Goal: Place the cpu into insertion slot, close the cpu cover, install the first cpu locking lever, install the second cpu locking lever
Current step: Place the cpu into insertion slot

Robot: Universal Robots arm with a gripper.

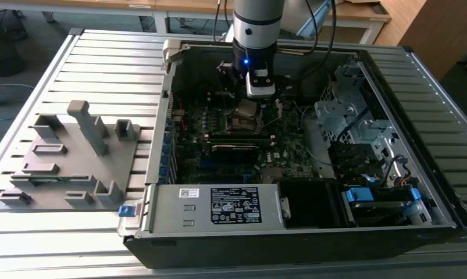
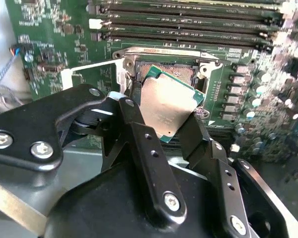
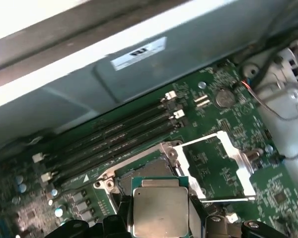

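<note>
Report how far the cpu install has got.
Done: nothing is seated yet. In hand: the gripper grips the cpu, tilted just over the insertion slot. Left: seating it, closing the cpu cover, which lies swung open beside the slot, and the two lever steps.
</note>
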